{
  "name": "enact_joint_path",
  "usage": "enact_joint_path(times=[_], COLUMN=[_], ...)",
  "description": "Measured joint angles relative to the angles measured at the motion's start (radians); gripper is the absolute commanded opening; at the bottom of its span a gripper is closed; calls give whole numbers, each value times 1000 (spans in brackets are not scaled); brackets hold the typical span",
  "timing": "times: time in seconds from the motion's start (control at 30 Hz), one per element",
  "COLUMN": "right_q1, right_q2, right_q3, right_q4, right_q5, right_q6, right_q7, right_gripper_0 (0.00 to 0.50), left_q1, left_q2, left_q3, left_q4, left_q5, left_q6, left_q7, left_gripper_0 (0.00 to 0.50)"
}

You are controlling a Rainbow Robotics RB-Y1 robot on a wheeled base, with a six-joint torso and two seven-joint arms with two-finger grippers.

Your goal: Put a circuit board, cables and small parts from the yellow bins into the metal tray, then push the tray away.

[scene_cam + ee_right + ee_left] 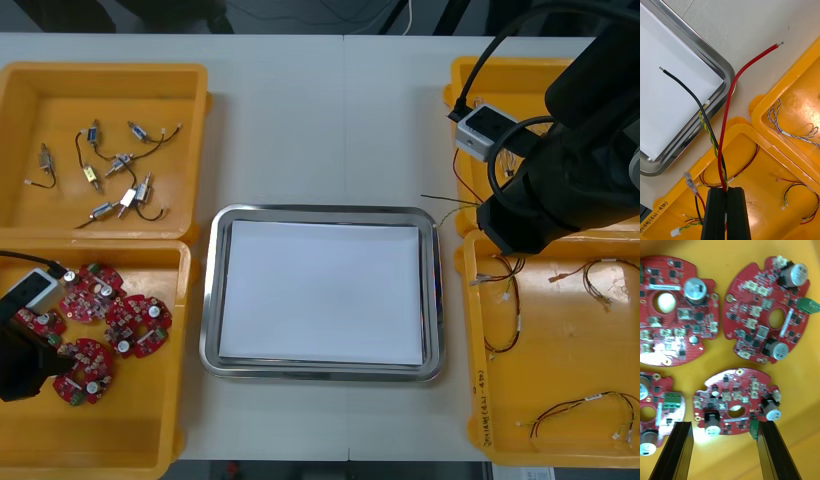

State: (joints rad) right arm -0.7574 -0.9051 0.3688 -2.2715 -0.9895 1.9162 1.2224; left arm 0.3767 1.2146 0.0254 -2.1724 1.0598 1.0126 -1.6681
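Right hand grips cables near an illegible handwritten label.

The fingers of the left gripper are held spread apart; cables are clamped between those of the right gripper.

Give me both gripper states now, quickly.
Left gripper: open, over a circuit board.
Right gripper: shut on cables, above a yellow bin.

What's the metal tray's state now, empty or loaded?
Empty: the metal tray is bare white inside. The right gripper holds cables above a right yellow bin, not yet released; the left gripper stands open over a circuit board.
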Motion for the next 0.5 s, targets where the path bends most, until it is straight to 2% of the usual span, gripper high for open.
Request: enact_joint_path(times=[0.17,0.5], right_q1=[0,0], right_q2=[0,2], right_q3=[0,0], right_q4=[0,0], right_q5=[0,3], right_q6=[0,0], right_q7=[0,0], right_gripper_0=[0,0], left_q1=[53,104], left_q2=[-24,-117], left_q3=[43,191], left_q4=[-40,-114], left_q5=[-13,-34], left_q6=[4,159], left_q7=[0,0], left_gripper_0=[500,500])
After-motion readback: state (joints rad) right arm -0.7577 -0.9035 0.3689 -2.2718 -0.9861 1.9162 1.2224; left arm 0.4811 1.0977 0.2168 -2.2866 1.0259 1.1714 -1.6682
